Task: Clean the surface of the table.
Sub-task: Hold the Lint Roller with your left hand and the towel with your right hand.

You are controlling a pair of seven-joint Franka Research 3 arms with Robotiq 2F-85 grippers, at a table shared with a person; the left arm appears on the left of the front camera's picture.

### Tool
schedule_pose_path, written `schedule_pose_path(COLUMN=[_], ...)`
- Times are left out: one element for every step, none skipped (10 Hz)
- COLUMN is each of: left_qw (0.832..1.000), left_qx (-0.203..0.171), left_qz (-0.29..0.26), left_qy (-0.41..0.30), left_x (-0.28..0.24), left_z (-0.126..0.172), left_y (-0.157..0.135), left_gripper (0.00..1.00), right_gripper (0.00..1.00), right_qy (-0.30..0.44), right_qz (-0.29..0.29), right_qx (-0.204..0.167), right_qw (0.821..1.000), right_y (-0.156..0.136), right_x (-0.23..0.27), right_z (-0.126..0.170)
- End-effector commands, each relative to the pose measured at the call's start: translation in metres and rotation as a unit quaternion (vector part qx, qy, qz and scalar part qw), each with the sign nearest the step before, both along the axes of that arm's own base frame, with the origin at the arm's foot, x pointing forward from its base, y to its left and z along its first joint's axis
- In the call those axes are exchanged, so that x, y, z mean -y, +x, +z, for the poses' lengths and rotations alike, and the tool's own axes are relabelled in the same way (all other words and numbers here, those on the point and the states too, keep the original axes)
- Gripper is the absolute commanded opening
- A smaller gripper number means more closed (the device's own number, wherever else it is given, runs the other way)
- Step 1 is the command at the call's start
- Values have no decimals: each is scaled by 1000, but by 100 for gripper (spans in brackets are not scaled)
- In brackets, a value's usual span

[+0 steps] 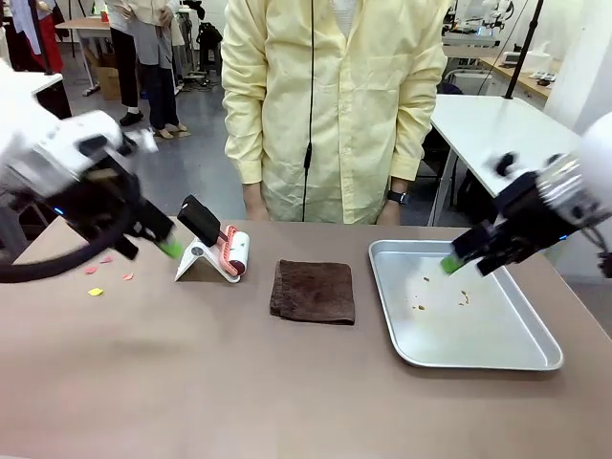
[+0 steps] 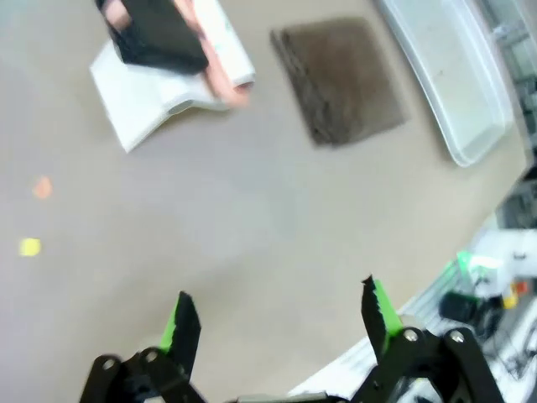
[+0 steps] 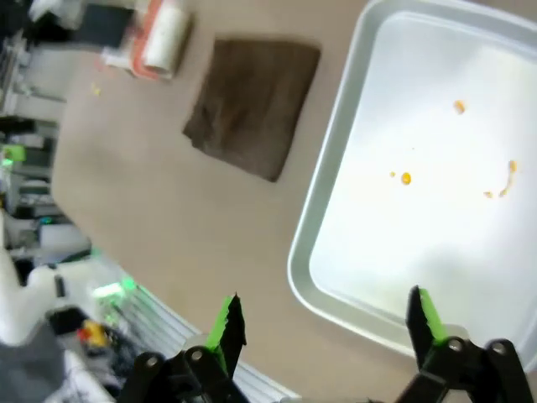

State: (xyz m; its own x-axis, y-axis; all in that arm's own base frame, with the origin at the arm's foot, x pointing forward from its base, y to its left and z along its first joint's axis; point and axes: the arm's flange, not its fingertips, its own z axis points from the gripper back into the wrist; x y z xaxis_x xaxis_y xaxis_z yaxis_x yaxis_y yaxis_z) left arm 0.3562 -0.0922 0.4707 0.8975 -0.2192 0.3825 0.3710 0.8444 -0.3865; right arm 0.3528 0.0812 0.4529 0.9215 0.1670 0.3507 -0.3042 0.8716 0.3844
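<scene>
Broadly, shows the table (image 1: 239,382) as a wide, smooth, matte brown-taupe top stretching across the whole front view, from the robot's side to the person (image 1: 335,105) in a pale yellow coat standing at its far edge. Looks even in tone and largely bare toward the near side. Carries a few small paper scraps (image 1: 96,292), yellow and pink, near its left end. Holds, just right of those, a lint roller (image 1: 234,253) with a black handle, propped on a white stand (image 1: 196,263). Has a folded dark brown cloth (image 1: 313,291) lying flat near the middle, apart from both the roller and the tray.

Bears toward the right a shallow silver metal tray (image 1: 478,365), rectangular with rounded corners, resting flat on the top. Contains a few small orange-brown crumbs (image 1: 419,307) scattered over its floor, well apart from one another.

Finds the left gripper (image 2: 277,315) held above bare table near the scraps and the roller, green-padded fingers spread wide with nothing between them. Finds the right gripper (image 3: 325,317) above one edge of the tray, fingers likewise parted and empty.
</scene>
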Motion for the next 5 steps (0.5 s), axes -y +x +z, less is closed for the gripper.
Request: schedule_pose_path(left_qw=[991, 981, 967, 951, 923], left_qx=[52, 68, 81, 79, 91], left_qz=[29, 92, 130, 209, 265], left_qy=[-118, -157, -204, -213, -264], left_x=[-72, -117, -158, -194, -221], left_z=[5, 6, 1, -11, -33], left_y=[-19, -28, -39, -50, -71], left_gripper=[100, 100, 100, 100, 100], right_gripper=[100, 100, 100, 100, 100], right_qy=[86, 131, 193, 256, 332], right_qz=[-114, -147, -163, -185, -197], right_qx=[15, 31, 49, 71, 99], right_qw=[990, 980, 966, 946, 917], right_y=[-52, -66, -81, -93, -108], right_x=[54, 79, 105, 129, 159], right_z=[-20, -18, -18, -19, -28])
